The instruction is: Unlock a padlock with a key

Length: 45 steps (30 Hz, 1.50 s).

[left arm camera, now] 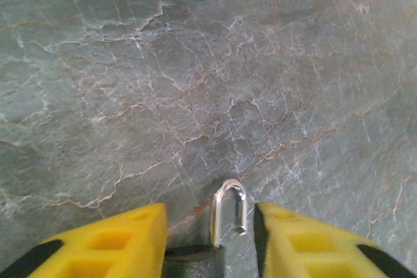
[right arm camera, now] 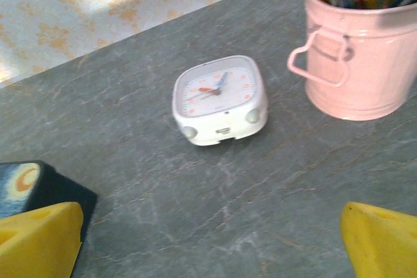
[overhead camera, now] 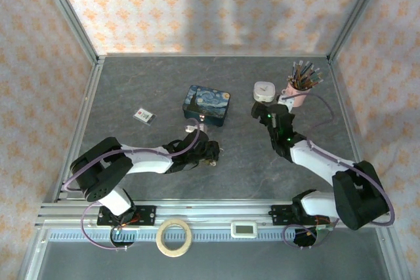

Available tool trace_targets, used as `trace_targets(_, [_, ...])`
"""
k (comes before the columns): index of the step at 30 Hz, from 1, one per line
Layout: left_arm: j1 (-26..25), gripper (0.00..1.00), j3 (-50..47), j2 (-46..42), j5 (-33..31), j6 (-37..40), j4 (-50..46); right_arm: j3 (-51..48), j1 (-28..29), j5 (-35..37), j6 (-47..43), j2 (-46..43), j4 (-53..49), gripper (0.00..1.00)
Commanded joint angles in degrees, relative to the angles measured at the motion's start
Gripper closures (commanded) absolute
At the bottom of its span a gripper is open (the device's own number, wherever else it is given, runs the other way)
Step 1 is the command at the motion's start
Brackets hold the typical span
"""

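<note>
1. My left claw point(left arm camera: 210, 209) is standing partly open, gripping nothing; the padlock point(left arm camera: 229, 211) is sitting between its fingers on the table point(left arm camera: 195, 83).
2. My right claw point(right arm camera: 212, 211) is gaping wide, hanging near the white clock point(right arm camera: 219, 99).

Black-and-white jointed arms point(overhead camera: 147, 165), thin purple cables point(overhead camera: 84, 170), blocky yellow fingers point(left arm camera: 98, 245)

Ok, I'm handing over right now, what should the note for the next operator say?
Left gripper: open, fingers either side of the padlock shackle, on the table on the near side of the blue tin.
Right gripper: open, empty, above the table by the white clock.
Done: padlock reached.
Left: key cannot be told; padlock already open, nothing to unlock.
</note>
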Motion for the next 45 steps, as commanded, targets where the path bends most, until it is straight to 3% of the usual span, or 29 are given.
trace_targets(1, [-0.2,0.5,1.2,-3.3,-4.9,0.2,-2.1,-1.7,-2.5,-0.2,-5.0,-2.2,4.0,0.0])
trace_targets(7, [2.9,0.38,1.2,-11.4,-13.0,5.6,-5.1,-5.4,-8.0,2.6,-12.2,-3.4,9.9,0.0])
trace_targets(12, [11.0,0.24,0.4,-19.6,-20.0,14.1,-6.4,-9.8,-13.2,-0.6,-16.6,-1.8,18.6,0.0])
trace_targets(16, [17.9,0.08,-1.8,-25.9,-32.1,20.5,-5.2,-12.7,-17.6,-5.7,-15.4,0.7,27.2,0.0])
trace_targets(20, [23.7,0.05,-8.8,-31.3,-37.9,31.9,7.5,-14.1,-19.9,-6.7,-15.9,4.6,35.4,0.0])
trace_targets(25, [29.2,0.02,-16.8,-33.4,-44.9,40.2,20.2,-13.2,-20.8,-6.3,-16.8,9.8,40.2,0.0])
trace_targets(34, [34.2,0.02,-23.3,-23.7,-46.3,47.3,38.9,-18.7,-21.5,-12.9,-18.7,15.8,54.6,0.0])
trace_targets(37, [35.1,0.01,-24.6,-18.2,-46.0,49.3,46.2,-18.4,-21.5,-12.8,-18.7,15.7,54.0,0.0])
trace_targets(45, [37.5,0.01,-25.4,-10.0,-37.3,52.0,58.0,-18.4,-21.3,-12.1,-18.9,15.4,53.5,0.0])
